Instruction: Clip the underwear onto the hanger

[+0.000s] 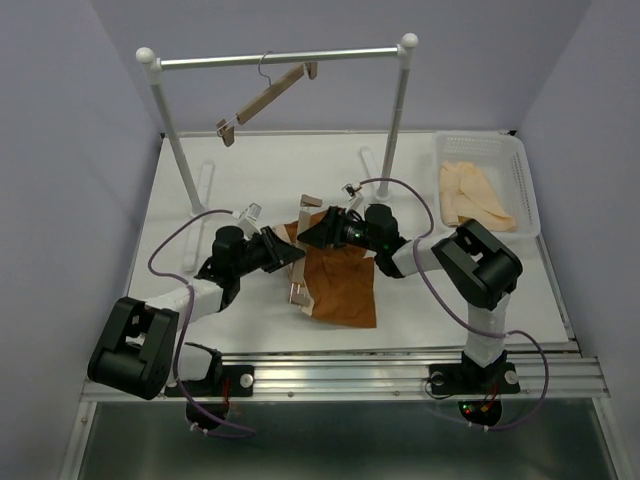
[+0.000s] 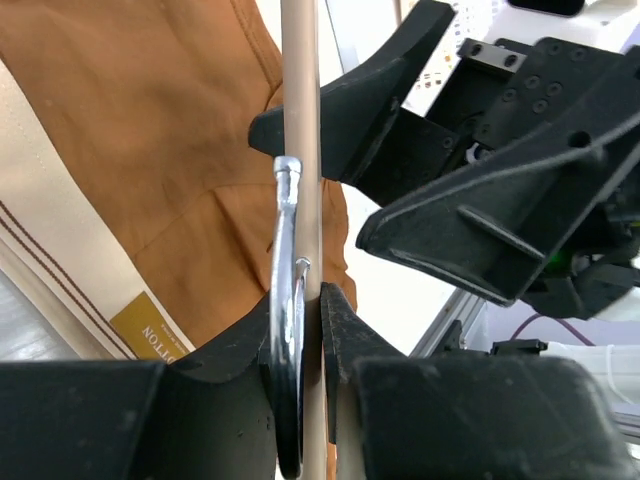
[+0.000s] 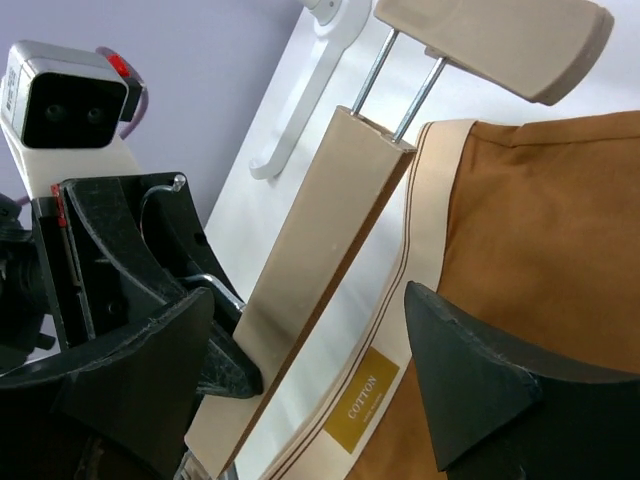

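Note:
The rust-brown underwear (image 1: pixel 342 288) lies flat on the table, its tan waistband (image 3: pixel 420 240) beside the hanger. The light-wood hanger (image 3: pixel 318 262) lies along that waistband, with one clip (image 3: pixel 497 38) at its far end and the other (image 1: pixel 297 293) toward the table's front. My left gripper (image 2: pixel 305 305) is shut on the hanger's bar (image 2: pixel 300 110) and wire hook (image 2: pixel 285 260) at mid-length. My right gripper (image 3: pixel 308 315) is open, one finger on each side of the bar and waistband, touching neither. In the top view the right gripper (image 1: pixel 310 232) sits just beyond the left gripper (image 1: pixel 296 256).
A second hanger (image 1: pixel 266 95) hangs tilted on the steel rail (image 1: pixel 280 58) between white posts at the back. A white basket (image 1: pixel 520 165) at the right holds pale cream garments (image 1: pixel 473 195). White post feet (image 1: pixel 205 190) lie on the table at left.

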Robot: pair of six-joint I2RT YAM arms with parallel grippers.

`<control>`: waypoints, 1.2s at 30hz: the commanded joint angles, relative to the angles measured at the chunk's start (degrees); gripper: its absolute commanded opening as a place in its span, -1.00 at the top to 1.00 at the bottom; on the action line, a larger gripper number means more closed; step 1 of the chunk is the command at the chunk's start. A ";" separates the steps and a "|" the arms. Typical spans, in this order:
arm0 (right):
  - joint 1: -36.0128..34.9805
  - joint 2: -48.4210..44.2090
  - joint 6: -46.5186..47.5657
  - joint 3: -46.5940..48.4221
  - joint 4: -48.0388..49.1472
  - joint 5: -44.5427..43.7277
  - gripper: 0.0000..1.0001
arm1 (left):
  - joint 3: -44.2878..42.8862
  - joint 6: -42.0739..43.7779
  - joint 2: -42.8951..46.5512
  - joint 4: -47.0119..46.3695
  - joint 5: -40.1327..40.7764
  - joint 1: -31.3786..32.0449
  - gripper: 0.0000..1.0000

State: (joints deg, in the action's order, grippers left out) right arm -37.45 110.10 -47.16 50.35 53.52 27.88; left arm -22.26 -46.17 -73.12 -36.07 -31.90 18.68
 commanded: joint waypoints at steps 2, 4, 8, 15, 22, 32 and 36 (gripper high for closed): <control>0.27 1.42 -5.14 1.68 10.99 1.91 -0.55 | 2.74 -4.09 1.41 -12.25 -1.85 0.13 1.00; 0.27 2.39 -6.88 1.95 13.79 2.88 -0.46 | 3.28 -4.98 1.14 -13.23 -1.94 0.22 1.00; 0.27 4.41 -10.32 1.42 19.25 4.46 -0.18 | 3.63 -5.33 0.96 -14.72 -2.11 0.22 1.00; 0.27 6.61 -12.96 1.86 21.45 5.69 -0.06 | 4.42 -5.95 2.45 -16.92 -2.38 0.22 1.00; 0.27 7.58 -14.63 2.38 24.08 6.22 0.00 | 5.47 -5.86 2.99 -18.15 -3.69 0.31 1.00; 0.27 9.78 -19.81 2.92 31.46 7.54 0.44 | 7.50 -6.82 2.55 -21.58 -5.37 0.31 1.00; 0.27 10.13 -21.83 2.21 34.63 7.72 0.67 | 6.80 -7.79 2.37 -21.15 -5.98 0.31 1.00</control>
State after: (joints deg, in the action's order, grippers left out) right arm -37.45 119.42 -68.36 51.72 74.19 35.44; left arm -14.61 -53.12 -71.72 -52.23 -35.31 18.63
